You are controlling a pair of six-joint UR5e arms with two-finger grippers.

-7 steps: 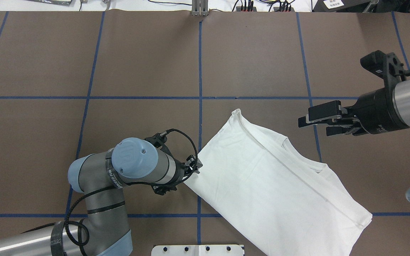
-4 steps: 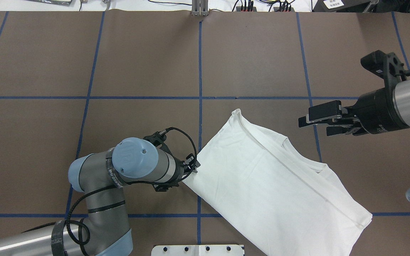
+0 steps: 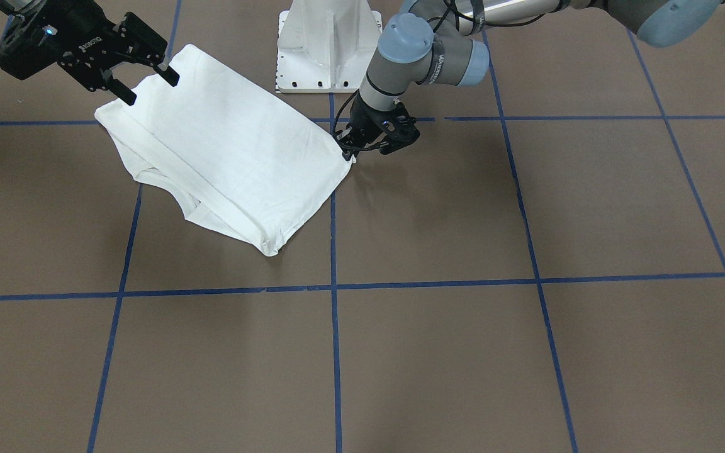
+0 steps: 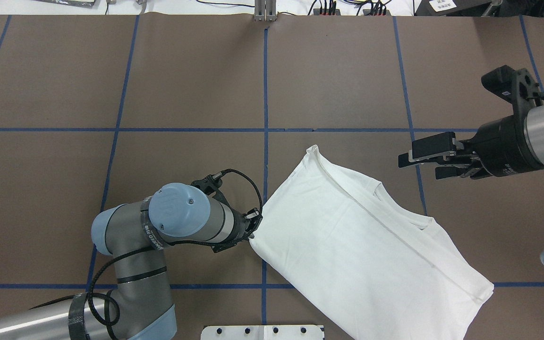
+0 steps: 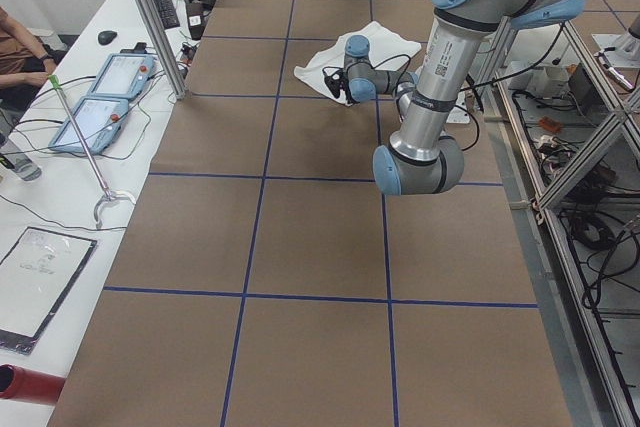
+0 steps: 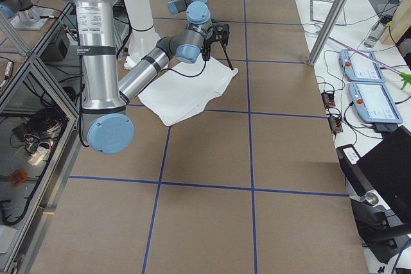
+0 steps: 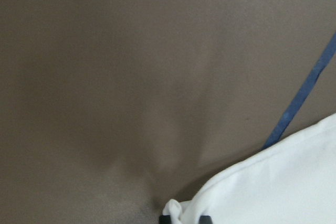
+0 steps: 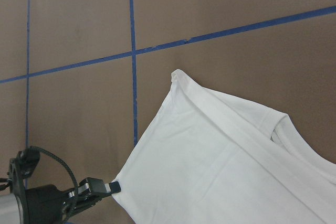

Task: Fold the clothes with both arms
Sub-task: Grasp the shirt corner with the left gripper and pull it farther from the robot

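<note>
The white T-shirt [image 4: 357,245] lies folded and skewed on the brown table, near the robot's side; it also shows in the front view [image 3: 230,151] and the right wrist view [image 8: 220,166]. Its printed text and neck label are hidden. My left gripper [image 4: 254,225] is down at the shirt's left corner and shut on it; the left wrist view shows the bunched corner [image 7: 176,212] at the fingertips. In the front view my left gripper [image 3: 348,153] sits at that same corner. My right gripper [image 4: 418,166] is open and empty, above the table beyond the shirt's far right edge.
The white pedestal base [image 3: 328,38] stands just behind the shirt, its plate [image 4: 262,332] at the overhead view's bottom edge. Blue tape lines [image 4: 266,94] grid the brown table. A side bench with tablets [image 5: 110,87] runs along the far side.
My left gripper has closed in on the shirt's left corner, and the corner has bunched and shifted slightly. My right gripper has not moved.
</note>
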